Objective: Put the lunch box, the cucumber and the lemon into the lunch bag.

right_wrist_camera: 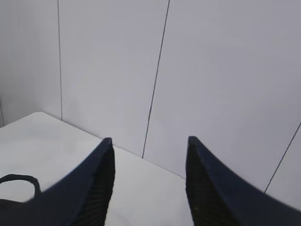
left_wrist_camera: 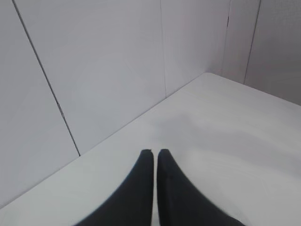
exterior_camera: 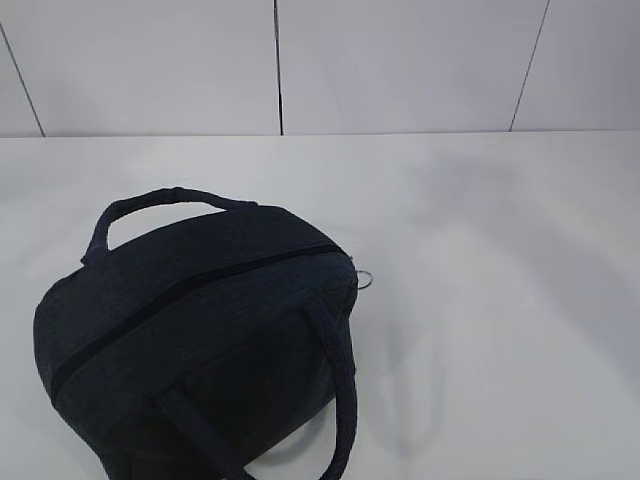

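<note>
Your left gripper [left_wrist_camera: 155,151] has its jaws clenched tip to tip with only a hairline slit between them, and they grasp nothing. Just beyond those jaws lies bare white desk [left_wrist_camera: 225,141], and farther on the desk ends at the pale panelled wall [left_wrist_camera: 103,70], which bends round a corner off to the jaws' right.

Your right gripper [right_wrist_camera: 149,141] has its jaws released, standing well apart with nothing between them. Below and to the left of the left-hand jaw you can see a sliver of the lunch bag [right_wrist_camera: 14,205] with one loop handle [right_wrist_camera: 21,179] arching over the desk; the bag is clear of the jaws, not touched by them. Past the jaw tips the desk runs a little farther and meets the same grey wall with its dark vertical seams.

From the exterior camera, neither gripper shows. The lunch bag [exterior_camera: 200,340] sits at the near left of the desk, dark navy and boxy, its zipper [exterior_camera: 190,290] drawn shut along the top from lower left to upper right. The silver ring pull [exterior_camera: 366,279] hangs at the zipper's far right end. One handle [exterior_camera: 160,200] arches at the bag's far side, the other handle [exterior_camera: 335,390] loops over its near side. Behind the bag the desk stretches to the wall.
</note>
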You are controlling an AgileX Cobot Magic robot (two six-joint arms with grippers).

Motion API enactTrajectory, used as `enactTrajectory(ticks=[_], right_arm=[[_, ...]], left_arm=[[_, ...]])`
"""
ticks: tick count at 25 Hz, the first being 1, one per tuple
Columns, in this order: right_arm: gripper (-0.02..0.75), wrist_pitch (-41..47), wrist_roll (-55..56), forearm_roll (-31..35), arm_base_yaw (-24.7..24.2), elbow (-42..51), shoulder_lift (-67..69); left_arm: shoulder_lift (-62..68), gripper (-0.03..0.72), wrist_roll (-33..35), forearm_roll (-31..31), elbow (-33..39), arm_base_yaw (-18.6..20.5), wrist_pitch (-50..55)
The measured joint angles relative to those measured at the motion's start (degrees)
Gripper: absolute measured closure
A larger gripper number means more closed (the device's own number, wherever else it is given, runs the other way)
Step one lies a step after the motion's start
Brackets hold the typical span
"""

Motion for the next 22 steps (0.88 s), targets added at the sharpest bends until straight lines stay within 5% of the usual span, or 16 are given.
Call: enactTrajectory(ticks=[9, 22], right_arm=[[0.369, 12.0, 6.2, 0.5, 0.0, 7.2, -16.0], [0.369, 27.1, 14.2, -5.6, 0.0, 18.9, -31.5]], left_arm=[[-22.4, 0.708, -2.6, 2.6, 19.2, 0.0, 2.6], [-46.3, 0.708, -17.6, 14.6, 29.0, -0.1, 17.9]])
